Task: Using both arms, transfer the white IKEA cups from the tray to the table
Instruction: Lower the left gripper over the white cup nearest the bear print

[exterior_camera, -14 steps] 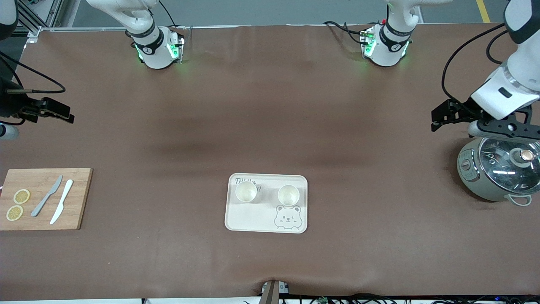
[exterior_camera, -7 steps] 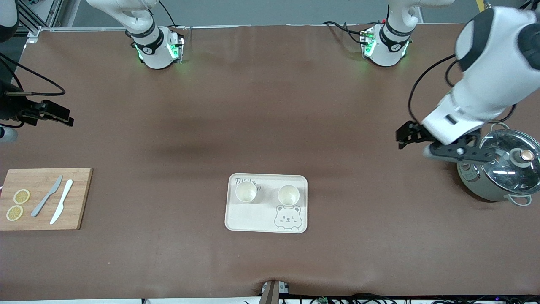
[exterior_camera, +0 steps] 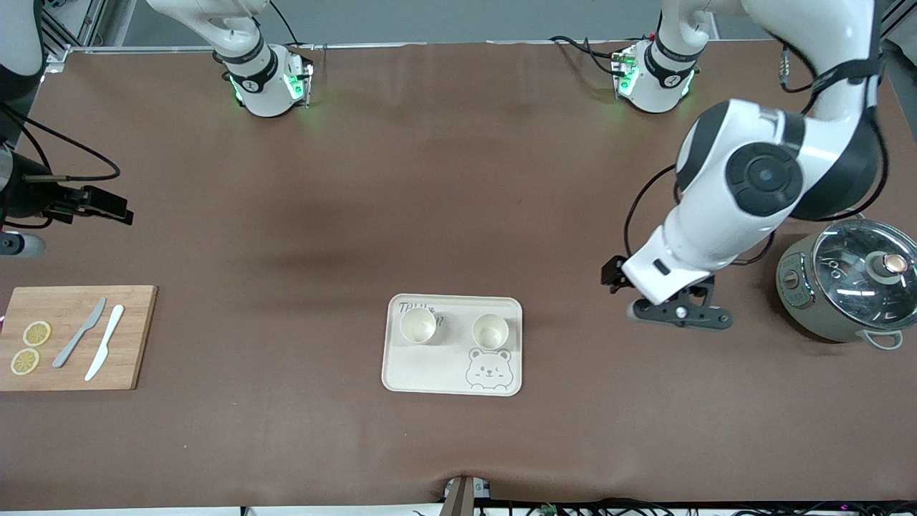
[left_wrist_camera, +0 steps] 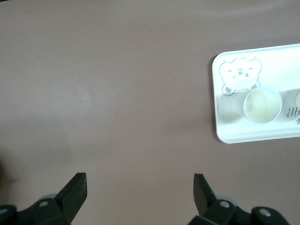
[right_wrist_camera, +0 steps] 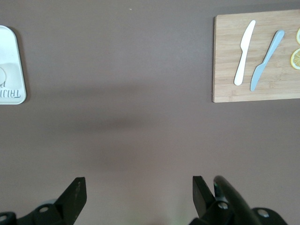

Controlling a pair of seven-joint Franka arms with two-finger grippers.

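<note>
**Approach phase: both cups on tray**

Two cream-white tumblers (exterior_camera: pixel 418 325) (exterior_camera: pixel 490 331) stand upright on the bear-print tray (exterior_camera: pixel 430 373), mid-counter (exterior_camera: pixel 458 201). Left gripper (exterior_camera: pixel 677 314) hovers over bare mat between tray and pot (exterior_camera: pixel 849 287), jaws apart. Right gripper (right_wrist_camera: pixel 136 197) waits over bare mat at its end, jaws apart. Advice: centre over each smooth, tapered cup (likely slippery), descend squarely, close below the rim.
</note>
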